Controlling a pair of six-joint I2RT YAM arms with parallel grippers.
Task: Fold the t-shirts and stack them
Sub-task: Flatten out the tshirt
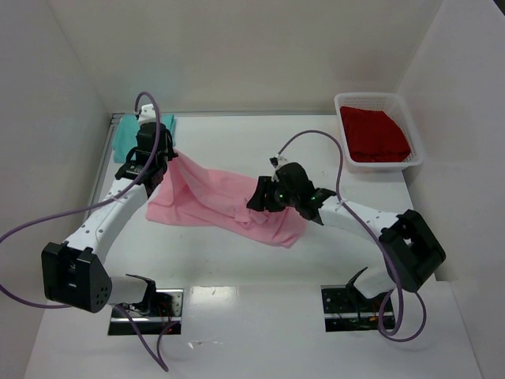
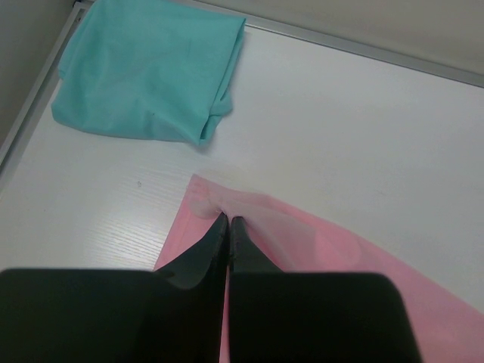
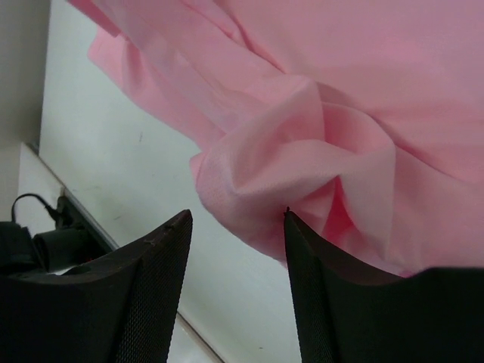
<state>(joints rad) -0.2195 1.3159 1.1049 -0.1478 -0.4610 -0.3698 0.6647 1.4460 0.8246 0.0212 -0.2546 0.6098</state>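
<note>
The pink t-shirt (image 1: 213,197) lies crumpled across the middle of the table. My left gripper (image 1: 155,167) is shut on its far left corner (image 2: 219,204) and holds it well above the table. My right gripper (image 1: 260,197) is open over the shirt's right part; a bunched fold (image 3: 302,151) hangs against its right finger (image 3: 333,295). The teal t-shirt (image 1: 130,130) lies folded at the far left corner, also in the left wrist view (image 2: 147,72). The red t-shirt (image 1: 375,134) lies in the basket.
A white plastic basket (image 1: 412,162) stands at the far right. White walls close the table on the left, back and right. The arm bases sit at the near edge (image 1: 150,304).
</note>
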